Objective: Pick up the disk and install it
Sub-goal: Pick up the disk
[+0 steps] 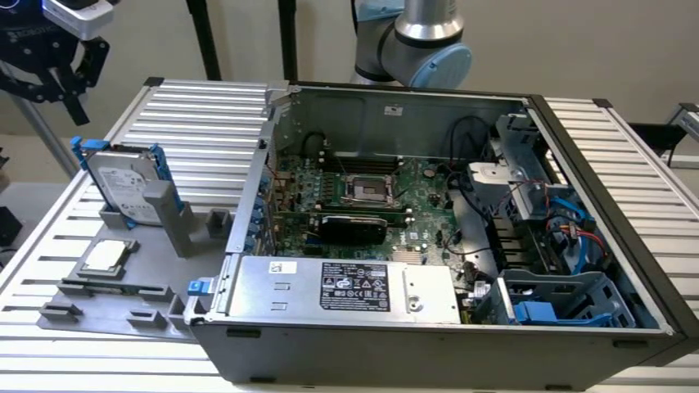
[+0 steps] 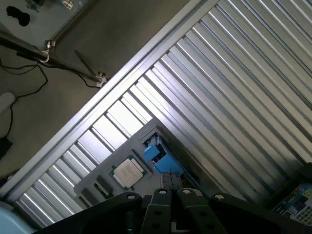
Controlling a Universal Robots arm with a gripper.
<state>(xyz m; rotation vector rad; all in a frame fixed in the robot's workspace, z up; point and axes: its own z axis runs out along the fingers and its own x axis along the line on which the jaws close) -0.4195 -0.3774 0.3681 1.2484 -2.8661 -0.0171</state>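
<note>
**Ana:** While the pincer (image 2: pixel 170 175) hangs pressed together and empty, where's the disk (image 1: pixel 120 182)?

**Ben:** Upright in a grey fixture (image 1: pixel 120 307) just beside the computer case (image 1: pixel 361 360), at the exterior view's left of it. The pincer is above it, well apart.

**Ana:** What's the risk?

**Ben:** As I judge it, a closed pincer lowered there would strike the blue carrier edge, not grip it. A skewed hold could jam the disk in its slot or nudge the CPU chip (image 1: pixel 106 255) nearby.

**Ana:** And the surface and room?

**Ben:** It's a ribbed metal counter (image 1: pixel 208 115), and a dropped corner could catch in its grooves. Cables (image 2: pixel 19 73) trail on the floor (image 2: pixel 122 39) beside it.
</note>
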